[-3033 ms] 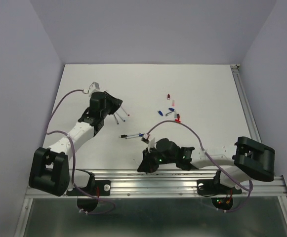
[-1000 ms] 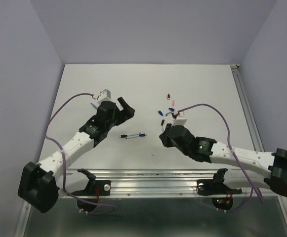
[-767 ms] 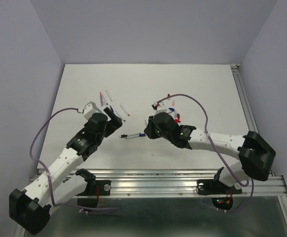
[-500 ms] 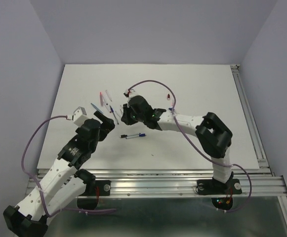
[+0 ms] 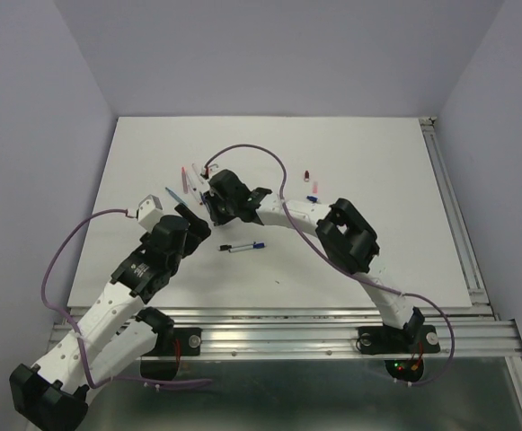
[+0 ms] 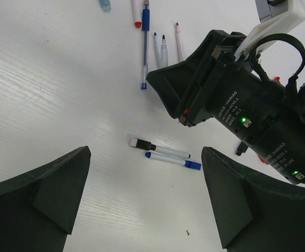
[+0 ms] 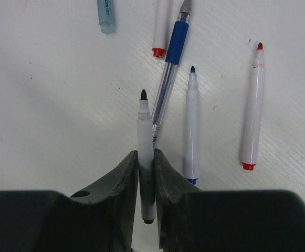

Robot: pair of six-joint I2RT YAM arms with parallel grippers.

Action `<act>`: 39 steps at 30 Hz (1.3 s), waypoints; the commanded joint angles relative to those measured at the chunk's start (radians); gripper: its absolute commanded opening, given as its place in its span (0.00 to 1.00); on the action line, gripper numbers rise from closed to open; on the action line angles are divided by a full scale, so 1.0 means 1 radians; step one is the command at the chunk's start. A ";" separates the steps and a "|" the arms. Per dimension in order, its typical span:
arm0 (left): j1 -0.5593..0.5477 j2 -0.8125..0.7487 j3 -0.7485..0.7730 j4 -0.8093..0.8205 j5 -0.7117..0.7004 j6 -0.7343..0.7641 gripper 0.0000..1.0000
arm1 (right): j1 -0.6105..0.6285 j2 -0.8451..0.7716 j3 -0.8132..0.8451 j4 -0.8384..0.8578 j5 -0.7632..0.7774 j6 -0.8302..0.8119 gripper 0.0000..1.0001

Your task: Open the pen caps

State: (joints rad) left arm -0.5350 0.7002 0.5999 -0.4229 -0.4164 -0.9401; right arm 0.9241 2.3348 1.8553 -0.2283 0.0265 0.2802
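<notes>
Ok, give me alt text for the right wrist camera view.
The right gripper is closed on the barrel of an uncapped black-tipped pen, whose tip points away from the camera. Beyond it, on the white table, lie a blue-grip pen, a dark-tipped white pen and a red-tipped white pen.

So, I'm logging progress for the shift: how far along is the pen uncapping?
Done: several uncapped pens lie together, and loose caps sit apart from them. In hand: the right gripper pinches a bare black-tipped pen beside that group. Remaining: two pens mid-table look still capped, under the open left gripper.
</notes>
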 commanded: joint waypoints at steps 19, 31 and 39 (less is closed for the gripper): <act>0.003 -0.021 -0.014 0.036 0.010 0.030 0.99 | -0.002 -0.238 -0.239 0.070 0.027 -0.073 1.00; 0.003 0.008 -0.002 0.042 0.019 0.046 0.99 | -0.002 -0.424 -0.544 0.063 -0.056 -0.266 1.00; 0.003 0.015 0.001 0.035 0.011 0.041 0.99 | -0.001 -0.368 -0.528 0.014 -0.042 -0.251 1.00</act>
State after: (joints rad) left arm -0.5350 0.7124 0.5980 -0.4011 -0.3847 -0.9134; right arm 0.9237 1.9457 1.3266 -0.2050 -0.0223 0.0429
